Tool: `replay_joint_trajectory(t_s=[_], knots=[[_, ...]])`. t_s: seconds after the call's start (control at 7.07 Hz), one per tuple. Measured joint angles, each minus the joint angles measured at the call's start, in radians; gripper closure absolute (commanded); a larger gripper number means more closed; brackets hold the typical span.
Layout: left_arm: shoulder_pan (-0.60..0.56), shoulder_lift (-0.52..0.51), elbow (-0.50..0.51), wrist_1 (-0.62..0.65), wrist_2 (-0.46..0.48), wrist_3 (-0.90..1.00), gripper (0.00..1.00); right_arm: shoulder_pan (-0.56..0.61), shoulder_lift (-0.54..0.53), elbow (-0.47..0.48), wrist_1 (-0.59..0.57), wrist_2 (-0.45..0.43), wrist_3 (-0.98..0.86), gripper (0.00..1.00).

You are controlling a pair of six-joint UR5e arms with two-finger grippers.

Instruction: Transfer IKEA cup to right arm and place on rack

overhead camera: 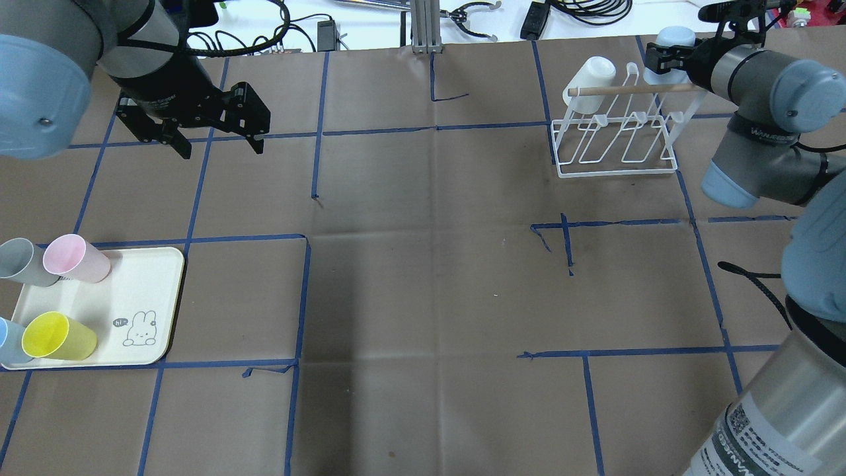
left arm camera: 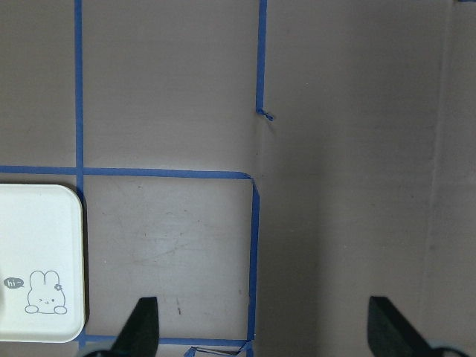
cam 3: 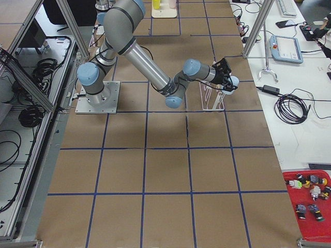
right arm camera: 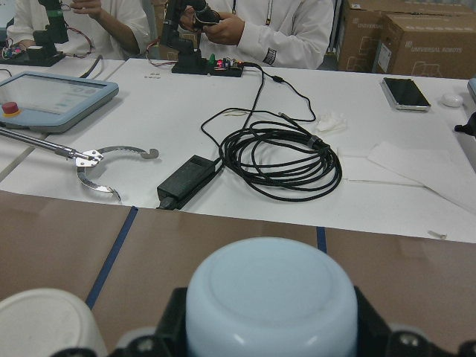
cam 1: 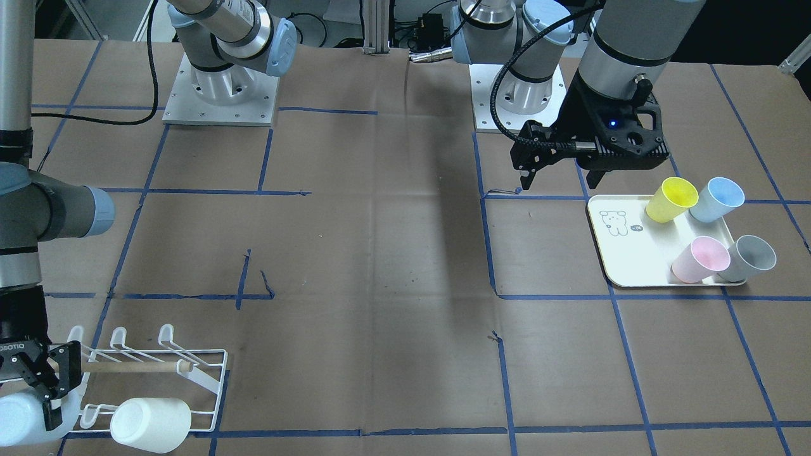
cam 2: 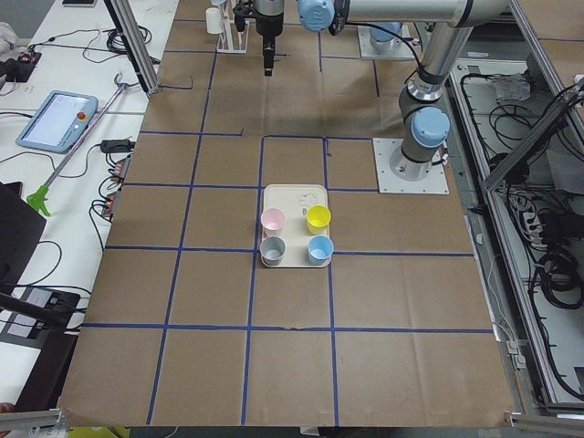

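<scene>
Our right gripper (overhead camera: 669,58) is pressed on the cup (right arm camera: 271,297), which is pale blue and turned bottom up. It is at one end of the far row of the rack (overhead camera: 615,173). Whether the cup sits on a prong, we cannot tell. At the other end of the same row a white cup (overhead camera: 590,78) rests tilted on its prong, mouth down, and the dowel (overhead camera: 628,88) passes just beside both. Well apart, toward the other end of the table (overhead camera: 423,277), the cream tray (cam 1: 627,259) carries four cups in two pairs: a yellow cup (cam 1: 670,199) beside a blue cup (cam 1: 716,199), and a pink cup (cam 1: 700,259) beside a grey cup (cam 1: 751,258). In the left side view they stand with the mouth upward. Our left gripper (overhead camera: 221,151) hangs over the table near the tray, its fingers spread wide and holding nothing.
</scene>
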Motion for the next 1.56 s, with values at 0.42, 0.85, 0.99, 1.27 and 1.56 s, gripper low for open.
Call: replay_joint_trajectory(t_s=[0.42,0.85,0.99,1.27,1.56], knots=[[0.001,0.001,-0.001,0.0,0.0,0.0,0.01,-0.001,-0.012,-0.01,0.011,-0.003,0.013,0.0],[0.002,0.003,-0.001,0.0,-0.001,0.0,0.01,-0.001,-0.118,-0.015,0.125,-0.01,0.015,0.0],[0.002,0.003,-0.001,0.0,-0.001,0.0,0.01,0.0,-0.176,-0.015,0.267,-0.014,0.012,0.0],[0.002,0.003,-0.001,0.0,0.0,0.0,0.01,0.003,-0.301,-0.017,0.604,-0.041,0.005,0.0],[0.002,0.002,-0.001,0.0,-0.001,0.0,0.01,0.052,-0.418,-0.039,0.967,-0.087,0.009,0.0]])
